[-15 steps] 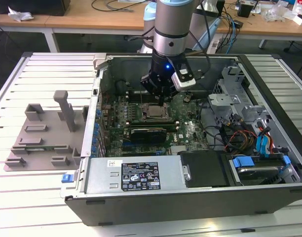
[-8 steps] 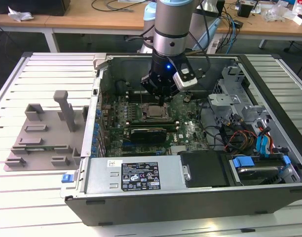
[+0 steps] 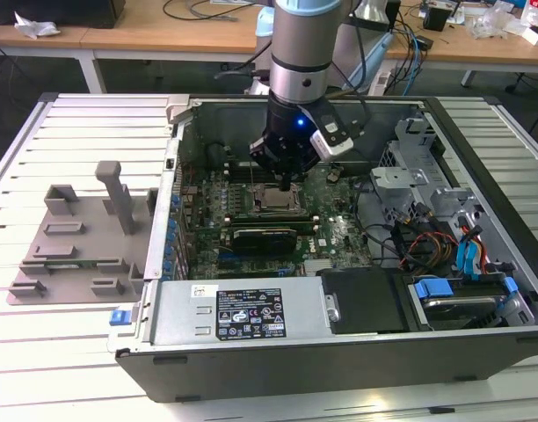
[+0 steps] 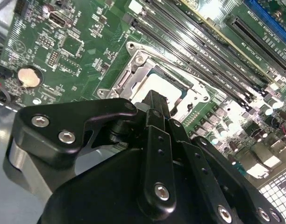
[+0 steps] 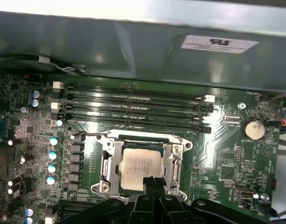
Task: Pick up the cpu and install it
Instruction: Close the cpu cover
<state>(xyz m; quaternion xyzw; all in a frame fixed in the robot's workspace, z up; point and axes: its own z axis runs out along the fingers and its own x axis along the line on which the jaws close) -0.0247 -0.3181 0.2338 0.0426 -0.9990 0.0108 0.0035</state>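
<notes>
Poised over the open black computer case (image 3: 480, 167) at the centre of the exterior view, the black gripper (image 3: 287, 180) hangs tip-down above the green motherboard (image 3: 339, 233). In the first wrist view its fingertips (image 5: 150, 182) look pressed together into one dark tip with nothing between them, right at one edge of the cpu (image 5: 138, 165). The small flat square chip with a silvery-gray metal top lies level in the silver metal socket frame (image 5: 108, 163), metal face up. Being square, it has no long axis. Its sides run parallel to the frame and to the black memory slots (image 5: 133, 105) just beside it. Faint print on its top cannot be read. A white sticker (image 5: 220, 44) on the gray case wall and a black-and-white label (image 3: 251, 314) on the silver power supply box carry writing too small to read. A gray plastic fixture block (image 3: 76, 237) sits at the exterior view's left.
</notes>
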